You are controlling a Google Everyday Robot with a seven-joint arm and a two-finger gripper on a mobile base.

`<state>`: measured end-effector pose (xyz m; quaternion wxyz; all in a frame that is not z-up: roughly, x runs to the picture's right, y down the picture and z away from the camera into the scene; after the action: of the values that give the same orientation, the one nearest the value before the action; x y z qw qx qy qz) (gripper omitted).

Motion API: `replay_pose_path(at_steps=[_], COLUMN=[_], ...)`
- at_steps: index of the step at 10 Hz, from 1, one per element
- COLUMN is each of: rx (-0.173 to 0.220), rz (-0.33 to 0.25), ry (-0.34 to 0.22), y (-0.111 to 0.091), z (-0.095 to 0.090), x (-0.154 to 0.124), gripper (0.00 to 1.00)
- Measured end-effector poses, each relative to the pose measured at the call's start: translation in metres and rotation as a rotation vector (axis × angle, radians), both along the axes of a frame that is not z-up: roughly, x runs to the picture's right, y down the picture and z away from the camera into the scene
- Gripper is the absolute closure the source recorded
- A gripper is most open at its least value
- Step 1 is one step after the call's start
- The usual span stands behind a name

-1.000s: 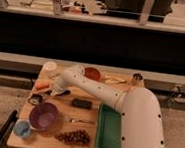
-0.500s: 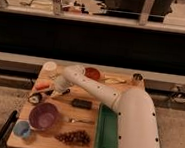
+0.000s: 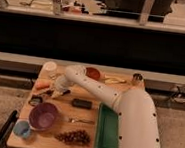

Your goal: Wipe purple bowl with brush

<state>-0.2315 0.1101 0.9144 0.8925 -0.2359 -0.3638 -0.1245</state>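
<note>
The purple bowl (image 3: 43, 115) stands at the front left of the wooden table (image 3: 91, 94), with its hollow facing up. My gripper (image 3: 58, 92) hangs low over the table's left middle, just behind and to the right of the bowl, between the carrot and the black block. A short slim dark piece (image 3: 66, 91) sticks out at the gripper's right side and may be one of its fingers. Whether the gripper holds the brush cannot be told. The white arm (image 3: 104, 92) reaches in from the lower right.
Around the bowl are a small blue cup (image 3: 22, 129), a small dark round object (image 3: 35, 100), grapes (image 3: 75, 136) and a fork (image 3: 80, 121). Further back are a black block (image 3: 81, 103), carrot (image 3: 42, 85), white cup (image 3: 49, 66), reddish-brown bowl (image 3: 92, 73) and banana (image 3: 113, 80). A green tray (image 3: 107, 133) lies at the right.
My gripper has barely moved. The small dark round object has shifted and turned; the other objects on the table have not moved.
</note>
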Motion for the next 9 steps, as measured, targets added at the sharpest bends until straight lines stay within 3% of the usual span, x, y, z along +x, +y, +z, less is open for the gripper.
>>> replay_pose_path(at_steps=[2, 3, 7, 9], rx=[-0.011, -0.018, -0.044, -0.037], rz=[0.007, 0.006, 0.0, -0.014], ry=[-0.009, -0.014, -0.028, -0.032], y=[-0.0005, 0.0007, 0.0052, 0.0043], z=[0.0006, 0.001, 0.0029, -0.0005], x=[0.0032, 0.003, 0.0012, 0.0011], gripper=[0.65, 0.77, 0.81, 0.94])
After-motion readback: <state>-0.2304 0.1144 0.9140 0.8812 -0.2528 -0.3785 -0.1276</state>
